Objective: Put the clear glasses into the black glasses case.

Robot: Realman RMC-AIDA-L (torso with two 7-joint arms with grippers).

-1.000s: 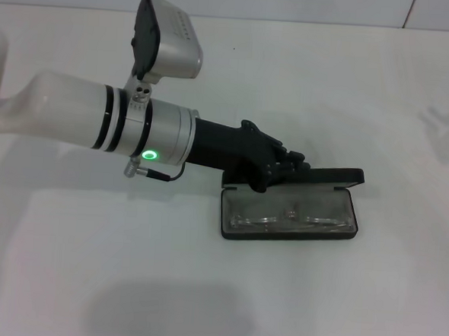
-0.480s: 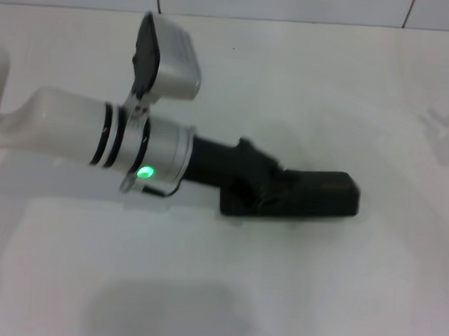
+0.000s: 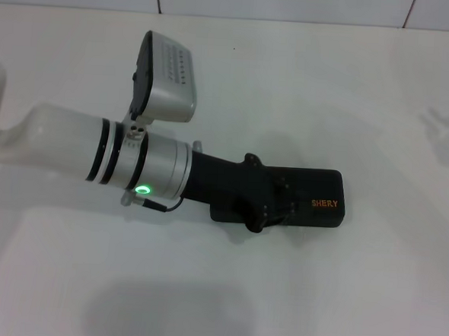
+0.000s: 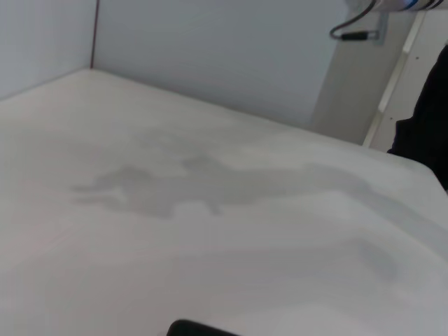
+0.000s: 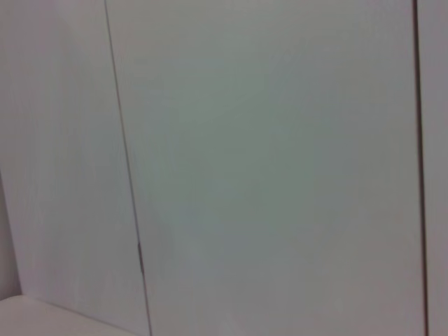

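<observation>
the left gripper point(image 3: 272, 205) lies on the flat matte black rectangular glasses case point(image 3: 317, 204), apparently closed; finger state unclear.

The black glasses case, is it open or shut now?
Shut: the black glasses case lies flat, lid down, orange lettering up, no lining visible, left pincer on it.

My right wrist camera faces a pale wall point(image 5: 280, 168) of flat panels. A thin dark seam point(image 5: 126, 161) runs down between two panels, and another seam point(image 5: 418, 168) runs down near the far edge.
</observation>
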